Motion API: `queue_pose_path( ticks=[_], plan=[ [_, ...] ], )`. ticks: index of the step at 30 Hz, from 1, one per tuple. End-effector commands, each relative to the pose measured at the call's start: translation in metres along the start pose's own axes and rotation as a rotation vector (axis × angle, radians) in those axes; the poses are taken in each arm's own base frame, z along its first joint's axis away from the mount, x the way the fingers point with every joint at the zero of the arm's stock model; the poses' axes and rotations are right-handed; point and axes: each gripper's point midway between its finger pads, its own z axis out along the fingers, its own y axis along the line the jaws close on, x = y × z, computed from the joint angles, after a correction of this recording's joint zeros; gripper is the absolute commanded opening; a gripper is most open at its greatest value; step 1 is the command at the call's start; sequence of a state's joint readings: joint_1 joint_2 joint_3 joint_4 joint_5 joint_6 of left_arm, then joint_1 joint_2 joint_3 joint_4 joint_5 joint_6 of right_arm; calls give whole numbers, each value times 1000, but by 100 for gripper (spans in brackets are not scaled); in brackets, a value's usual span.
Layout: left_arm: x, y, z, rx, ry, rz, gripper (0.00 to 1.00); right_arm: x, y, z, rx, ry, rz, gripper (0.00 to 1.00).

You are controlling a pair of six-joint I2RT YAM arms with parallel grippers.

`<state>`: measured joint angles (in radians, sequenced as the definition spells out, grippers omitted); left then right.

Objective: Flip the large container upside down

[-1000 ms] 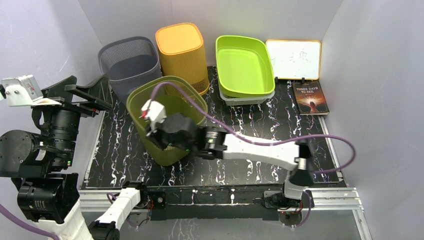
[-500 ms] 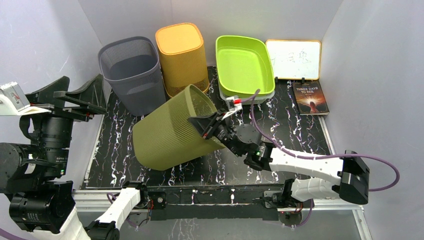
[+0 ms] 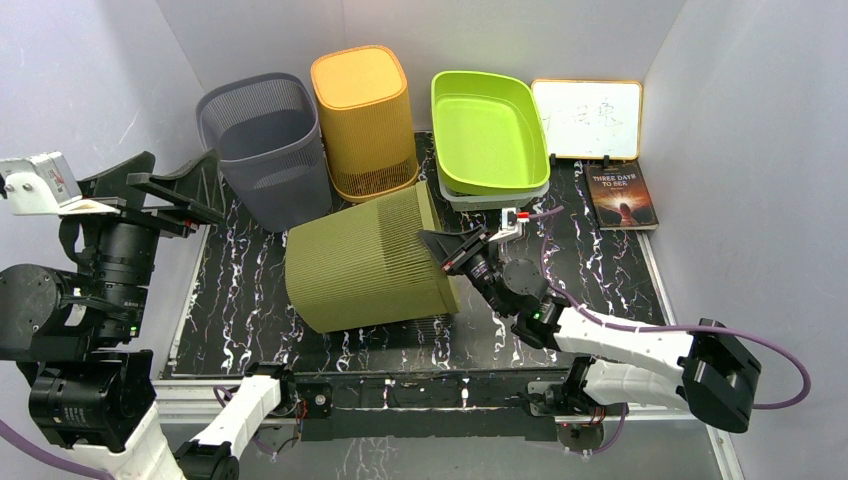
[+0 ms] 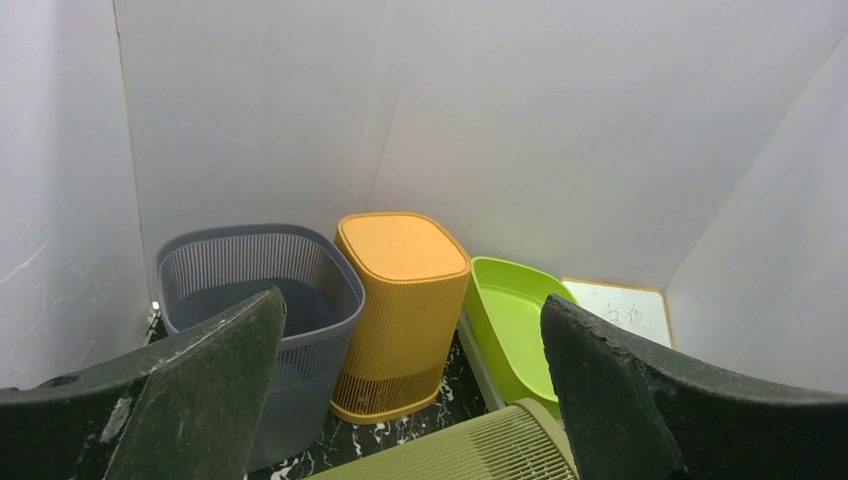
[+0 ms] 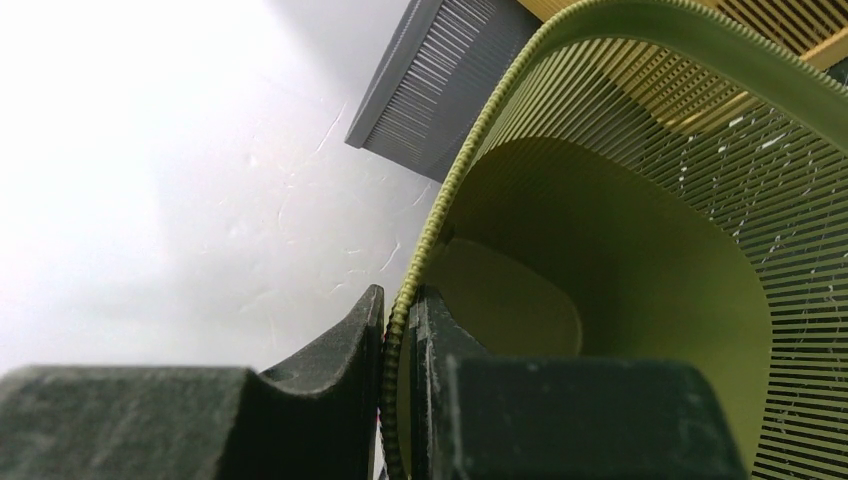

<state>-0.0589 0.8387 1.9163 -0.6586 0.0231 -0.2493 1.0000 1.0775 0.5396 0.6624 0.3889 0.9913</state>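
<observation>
Near edge first: the R gripper is clamped on the rim of the big olive-green basket; the wrist cam shows one finger inside the rim & one outside, w/ the ribbed edge pinched tight between them; the L gripper is up high on the left, fingers spread wide, holding nothing, well apart from the basket; the basket lies on its side in the middle of the table, mouth facing right toward the R gripper, flat bottom facing left; so I think the job is abt half done: the basket is tipped over but not upside down yet; what's left, I'd guess, is to keep turning it till the rim sits flat on the table & the bottom points up, then let go; the table top is black w/ white streaks like marble & looks hard & smooth, so the basket may slide a bit when pushed; farther back a row stands by the wall: a gray basket w/ its open side up, an orange bin bottom-up just beside it, a lime-green tub, a whiteboard w/ a book lying flat in front of it; plain white walls close in the back & both sides.
</observation>
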Motion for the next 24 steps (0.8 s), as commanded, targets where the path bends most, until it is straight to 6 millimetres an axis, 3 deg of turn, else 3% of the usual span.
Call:
queue_pose_path(
  ticks=[1,4,7,11,16,20,24],
  plan=[
    [11,-3,13,26,36,-7,98,13,-1,1,-38,38,87,0],
    [19,-4,16,35,62,-7,98,29,-19,1,-23,80,141,0],
    [27,-3,19,34,85,-5,98,42,-22,1,-70,127,235,0],
    [28,-2,20,35,89,-3,99,53,1,3,-218,177,361,0],
    [25,-4,22,41,80,-5,98,49,41,7,-458,198,570,0],
    [26,-5,24,49,87,-6,98,58,49,25,-552,231,732,0],
    [22,-4,24,42,78,3,98,64,73,41,-625,228,763,0]
  ],
)
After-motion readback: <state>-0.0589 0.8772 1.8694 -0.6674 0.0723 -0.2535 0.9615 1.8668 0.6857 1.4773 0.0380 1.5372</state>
